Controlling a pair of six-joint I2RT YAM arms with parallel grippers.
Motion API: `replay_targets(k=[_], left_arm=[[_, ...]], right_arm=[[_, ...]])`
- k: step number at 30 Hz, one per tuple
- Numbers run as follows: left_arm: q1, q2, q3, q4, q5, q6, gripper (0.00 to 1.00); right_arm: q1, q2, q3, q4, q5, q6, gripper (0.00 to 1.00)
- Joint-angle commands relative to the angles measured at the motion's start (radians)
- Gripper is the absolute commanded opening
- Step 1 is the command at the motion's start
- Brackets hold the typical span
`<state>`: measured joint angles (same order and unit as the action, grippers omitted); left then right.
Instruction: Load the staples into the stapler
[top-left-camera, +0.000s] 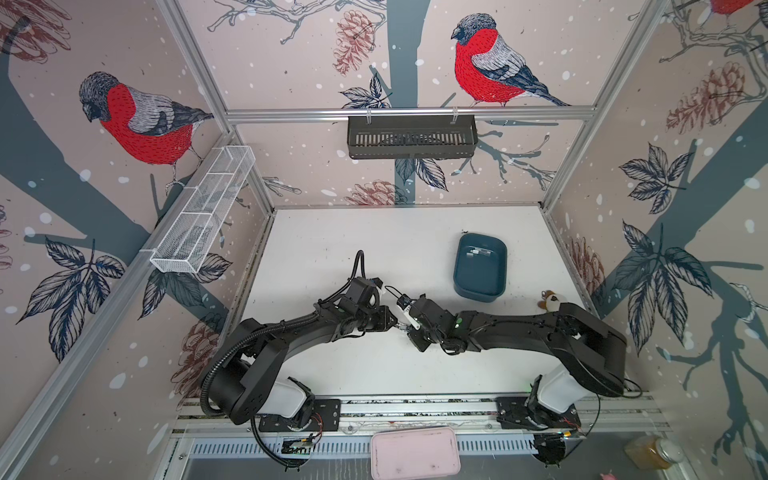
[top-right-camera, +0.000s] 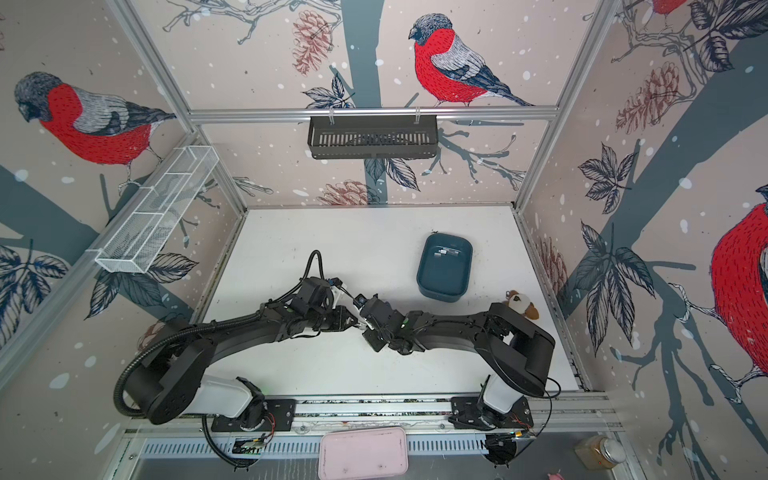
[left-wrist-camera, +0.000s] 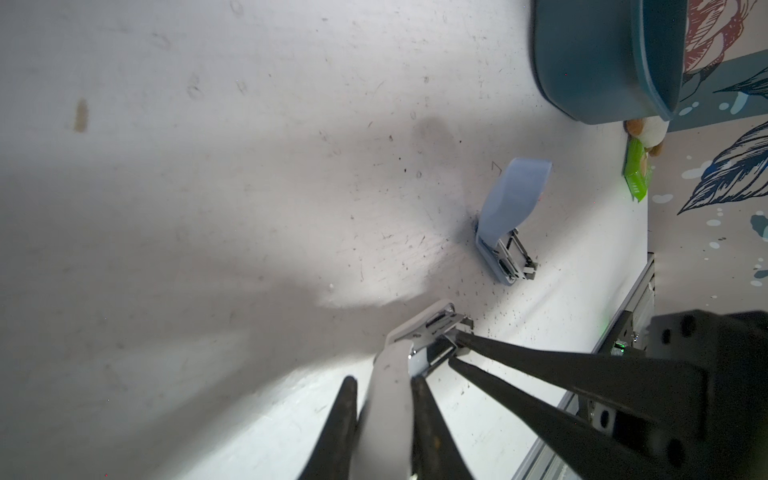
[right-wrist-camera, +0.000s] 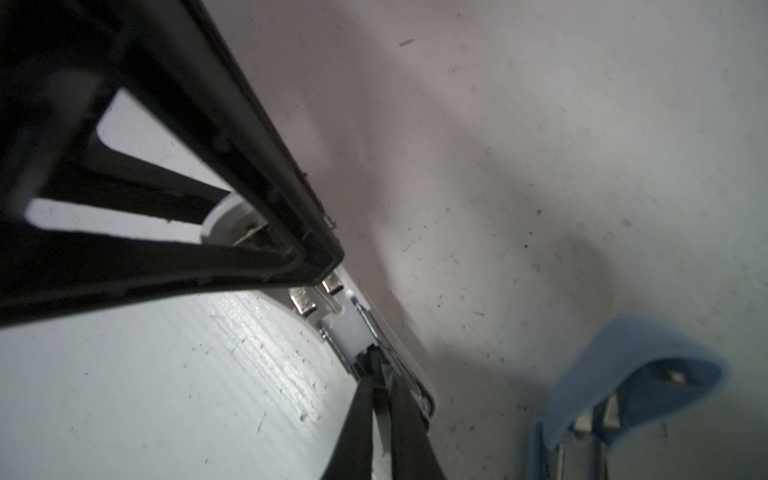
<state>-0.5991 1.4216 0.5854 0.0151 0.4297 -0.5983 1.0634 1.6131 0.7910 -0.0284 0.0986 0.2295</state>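
My left gripper (left-wrist-camera: 384, 380) is shut on the white stapler (left-wrist-camera: 388, 399), holding it by its body above the table with the metal magazine (left-wrist-camera: 436, 336) exposed. My right gripper (right-wrist-camera: 380, 370) comes in from the opposite side. Its fingers (right-wrist-camera: 357, 419) stand almost together, tips in the magazine just behind the white pusher block (right-wrist-camera: 347, 332). I cannot tell whether anything is pinched between them. A few loose strips of staples can be made out in the teal tray. In both top views the two grippers meet at mid-table around the stapler (top-left-camera: 412, 322) (top-right-camera: 365, 322).
A blue stapler (left-wrist-camera: 511, 208) (right-wrist-camera: 631, 357) lies flipped open on the table just beyond the held one. A teal tray (top-left-camera: 461, 282) (left-wrist-camera: 602, 62) sits at back right, with a plush toy (top-left-camera: 550, 300) and a green packet (left-wrist-camera: 636, 174) by the right wall.
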Motion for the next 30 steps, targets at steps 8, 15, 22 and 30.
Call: replay_targets(k=[8,15,22,30], left_arm=[[-0.001,0.003,-0.003,0.003,0.019,0.017,0.11],[-0.003,0.008,-0.003,0.011,0.027,0.015,0.11],[-0.004,0.005,-0.004,0.008,0.023,0.012,0.11],[-0.004,0.005,-0.006,0.002,0.015,0.015,0.11]], right_arm=[[-0.006,0.004,0.007,0.054,0.063,0.009,0.1],[0.001,0.004,0.014,0.084,0.076,0.014,0.08],[0.007,0.011,0.019,0.096,0.098,0.016,0.07],[0.002,-0.055,-0.021,0.054,-0.01,0.002,0.15]])
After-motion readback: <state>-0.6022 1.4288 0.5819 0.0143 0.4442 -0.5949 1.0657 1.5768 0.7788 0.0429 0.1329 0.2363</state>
